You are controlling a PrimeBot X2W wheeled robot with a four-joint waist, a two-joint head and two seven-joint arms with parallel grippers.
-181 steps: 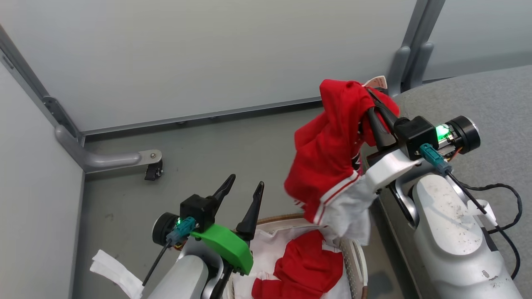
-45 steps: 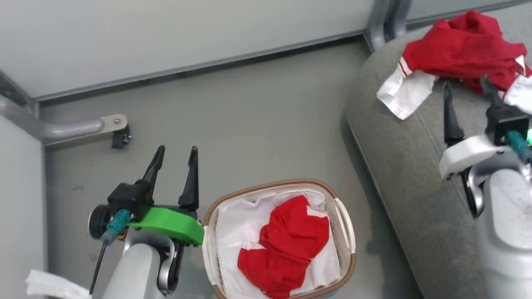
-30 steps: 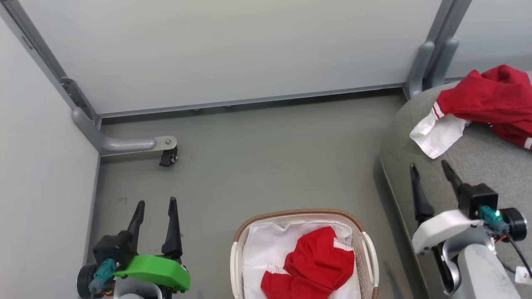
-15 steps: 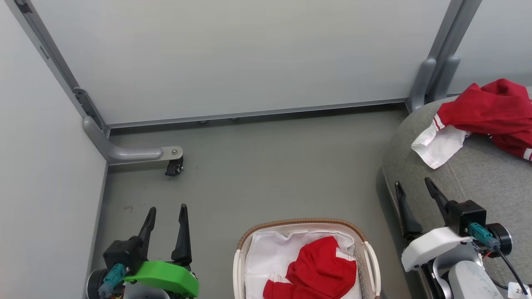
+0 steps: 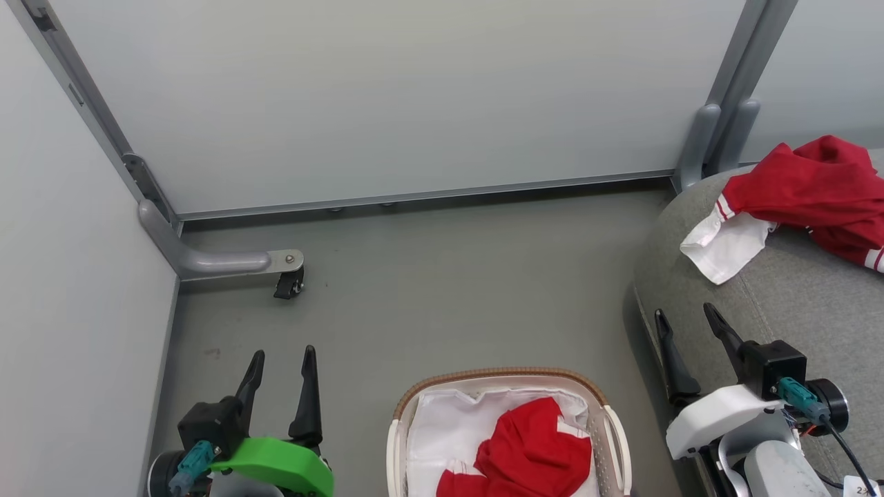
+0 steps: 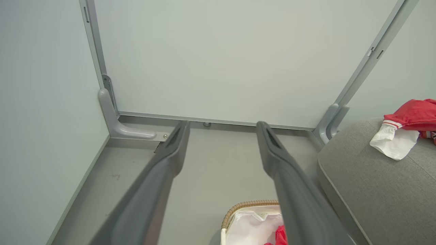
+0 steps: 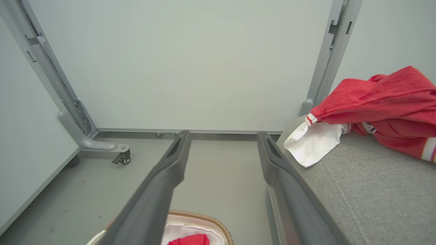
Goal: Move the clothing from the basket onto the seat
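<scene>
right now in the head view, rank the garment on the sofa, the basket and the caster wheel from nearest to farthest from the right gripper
From the right gripper:
1. garment: just ahead and slightly right, lying on the seat.
2. basket: lower and to its left, on the floor.
3. caster wheel: far left, by the wall panel.

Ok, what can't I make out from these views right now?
1. Basket: near half cut off by the head view's bottom edge, so what lies under the red garment is unknown.
2. Top on the sofa: runs off the right edge in every view.
</scene>
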